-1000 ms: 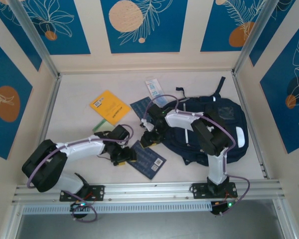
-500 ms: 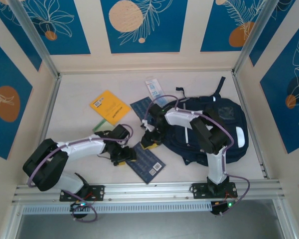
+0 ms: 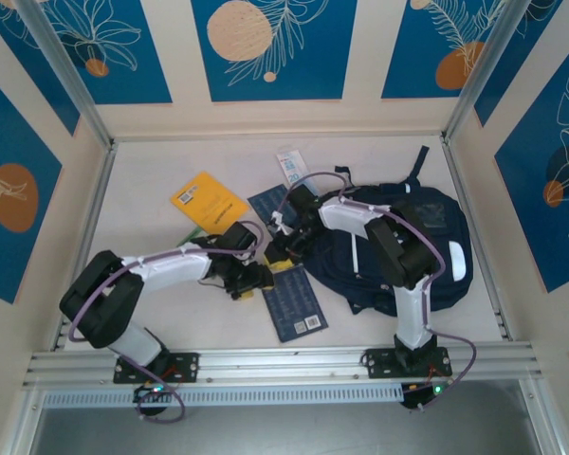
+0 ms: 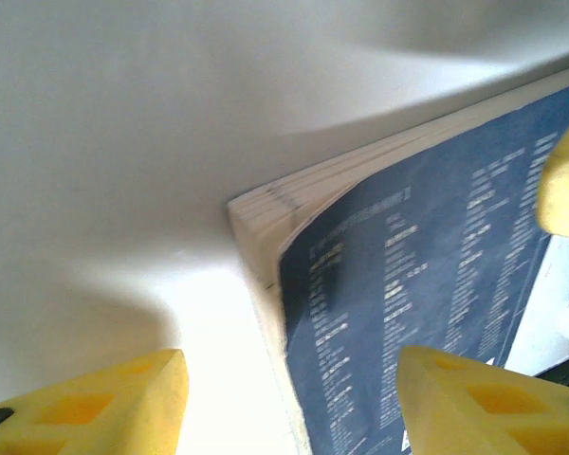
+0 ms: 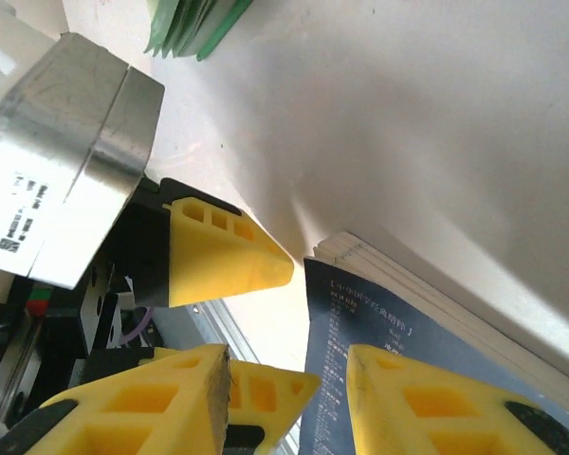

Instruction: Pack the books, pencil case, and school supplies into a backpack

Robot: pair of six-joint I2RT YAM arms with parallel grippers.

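Since a second ago the navy book [image 3: 299,301] near the front of the table [image 3: 142,190] has swung round, so its long side now runs front to back instead of slanting, and its white barcode label sits at the near right corner. The left gripper [image 3: 253,281] has moved up and inward to the book's far left corner, and the right gripper [image 3: 277,251] has risen and moved slightly to the back and left. From the left wrist, the left gripper [image 4: 294,365] has its yellow fingers apart, with the book's corner [image 4: 398,284] lying flat between them, unclamped. From the right wrist, the right gripper [image 5: 289,365] also has its fingers apart, astride that same corner [image 5: 360,313], just beside the left fingers. The cover is dark blue with rows of small white print and pale page edges. There are three books: this one, a second navy book [image 3: 266,203] partly under the right arm, and a yellow book [image 3: 209,204]. Two packets lie out: a green packet [image 3: 192,234] and a pale blue packet [image 3: 291,166]. One backpack lies at the right.
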